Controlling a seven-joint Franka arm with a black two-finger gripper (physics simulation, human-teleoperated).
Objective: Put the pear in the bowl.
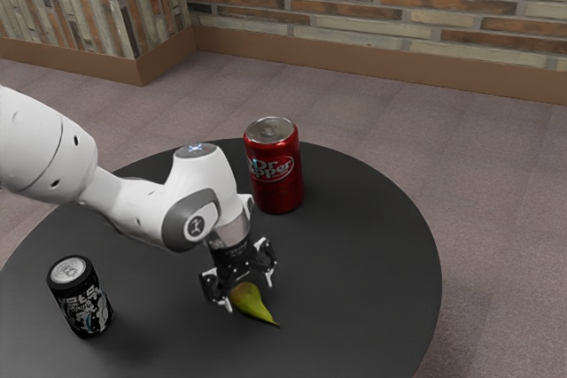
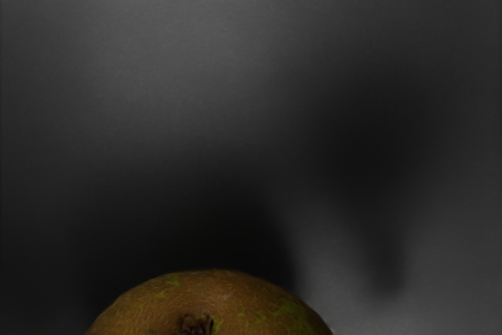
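One pear (image 1: 255, 307), wide end at pincer (image 1: 247, 291); open or clamped, cannot tell.

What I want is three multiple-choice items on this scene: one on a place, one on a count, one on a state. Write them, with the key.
1. Where is the pear?
A) On the floor
B) At the pincer
C) On top of a can

2. How many cans are on the table?
A) Two
B) Three
C) Five

3. How is the red can placed?
A) Lying on its side
B) Upside down
C) Standing upright

Key:
1. B: the exterior view shows the pear's rounded end right at the pincer, its tapered end pointing away.
2. A: the red can and a black can are the ones there.
3. C: its silver lid faces up and its printed side is vertical.
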